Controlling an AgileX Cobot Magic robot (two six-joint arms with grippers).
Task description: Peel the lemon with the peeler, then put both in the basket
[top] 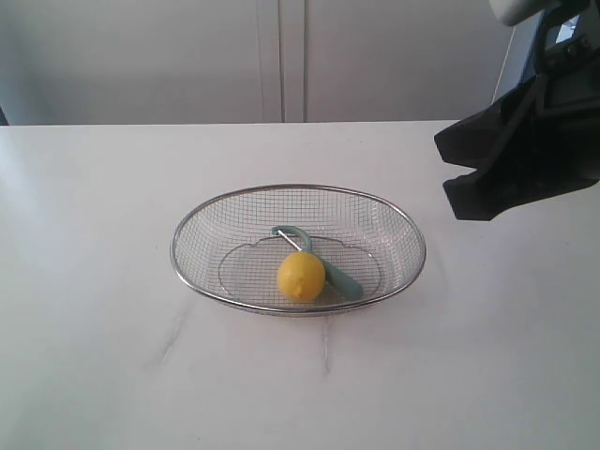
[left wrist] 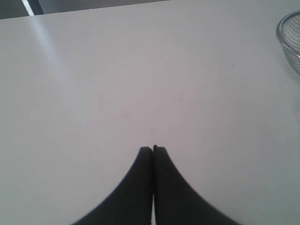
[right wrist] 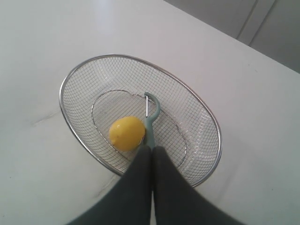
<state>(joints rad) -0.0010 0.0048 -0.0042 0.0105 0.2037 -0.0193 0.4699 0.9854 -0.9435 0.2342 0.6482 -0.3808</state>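
Note:
The wire-mesh basket (top: 180, 234) sits mid-table with the yellow lemon (top: 301, 277) inside it near the front wall. The teal peeler (top: 343, 280) lies in the basket behind and beside the lemon, its curved head toward the back. My right gripper (top: 450, 174) hangs high at the right, well clear of the basket, shut and empty. Its wrist view looks down on the basket (right wrist: 64, 82), lemon (right wrist: 126, 133) and peeler (right wrist: 151, 117) past the closed right gripper (right wrist: 152, 148). My left gripper (left wrist: 153, 149) is shut over bare table, with the basket rim (left wrist: 282, 33) at the frame edge.
The white tabletop (top: 112, 356) surrounds the basket, with faint grey veins in front of it. A pale wall with cabinet panels (top: 281, 56) runs behind the table's far edge. The left arm does not show in the exterior view.

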